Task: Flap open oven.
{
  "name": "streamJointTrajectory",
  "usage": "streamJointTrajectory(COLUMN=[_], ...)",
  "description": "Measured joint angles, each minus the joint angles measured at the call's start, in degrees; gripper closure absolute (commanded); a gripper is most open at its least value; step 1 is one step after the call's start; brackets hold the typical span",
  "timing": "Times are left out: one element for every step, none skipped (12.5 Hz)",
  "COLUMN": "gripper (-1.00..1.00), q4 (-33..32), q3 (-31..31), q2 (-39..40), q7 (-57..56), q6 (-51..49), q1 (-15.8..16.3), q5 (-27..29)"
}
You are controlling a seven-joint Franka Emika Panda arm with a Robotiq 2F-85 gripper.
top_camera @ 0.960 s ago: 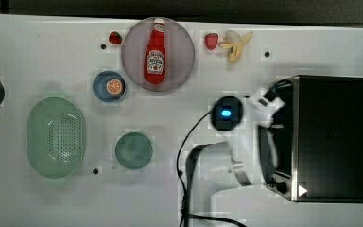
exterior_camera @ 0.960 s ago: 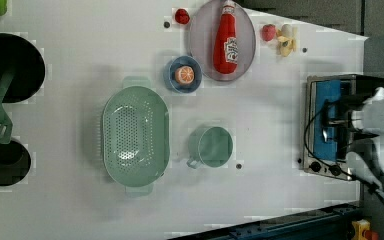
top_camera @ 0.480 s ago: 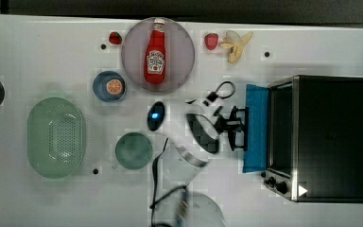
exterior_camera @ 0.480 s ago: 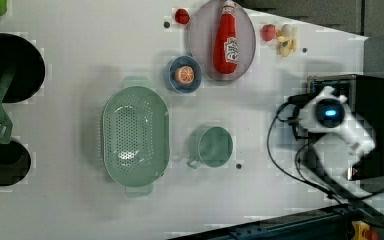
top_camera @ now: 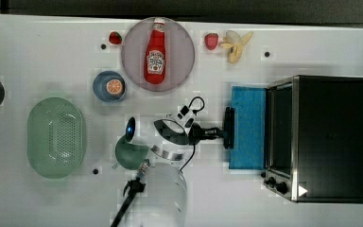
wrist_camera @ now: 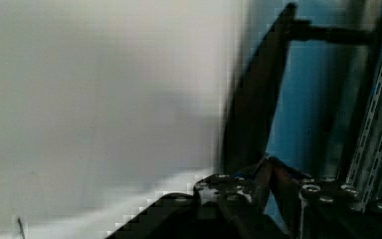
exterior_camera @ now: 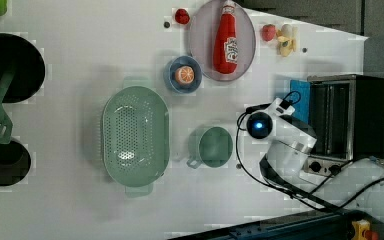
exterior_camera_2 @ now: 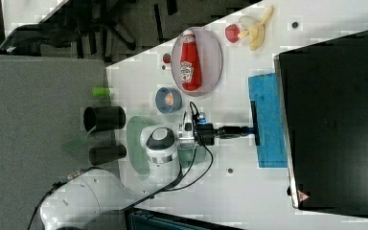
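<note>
Oven door down, gripper on handle.
Oven (top_camera: 328, 137) sits at the top view's right on the white surface (top_camera: 52, 61); blue glass door (top_camera: 247, 126) lies flat. Gripper (top_camera: 221, 133) narrow, clamped on the black handle (top_camera: 228, 127). Opening looks finished; next, release and back away.

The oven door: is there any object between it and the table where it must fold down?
Nothing visible blocks it. The oven door already lies open and about flat in front of the oven, with the claw at its handle. The nearest things, the green cup and the banana, stand well apart from it.
</note>
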Motion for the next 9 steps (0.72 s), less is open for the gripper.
streamJointTrajectory(gripper=[0.65, 0.65, 0.65, 0.65, 0.65, 0.65, 0.65, 0.65, 0.65], q4=[0.7, 0.9, 0.9, 0.9, 1.1, 1.7, 2.0, 2.4, 2.4], q3=[-0.1, -0.2, -0.5, -0.7, -0.8, -0.6, -0.6, -0.6, -0.6], q2=[0.4, 0.4, 0.4, 0.4, 0.5, 0.5, 0.3, -0.4, -1.6], q7=[0.6, 1.0, 1.4, 1.5, 1.5, 1.5, 1.7, 2.4, 3.2], q6=[-1.1, -1.4, -1.8, -2.0, -2.1, -2.2, -2.4, -2.3, -1.9], q1=[0.6, 0.9, 1.2, 1.4, 1.4, 1.3, 1.5, 1.6, 1.7], q5=[-0.4, -1.0, -0.9, -1.0, -1.0, -1.0, -0.5, -0.1, 1.2])
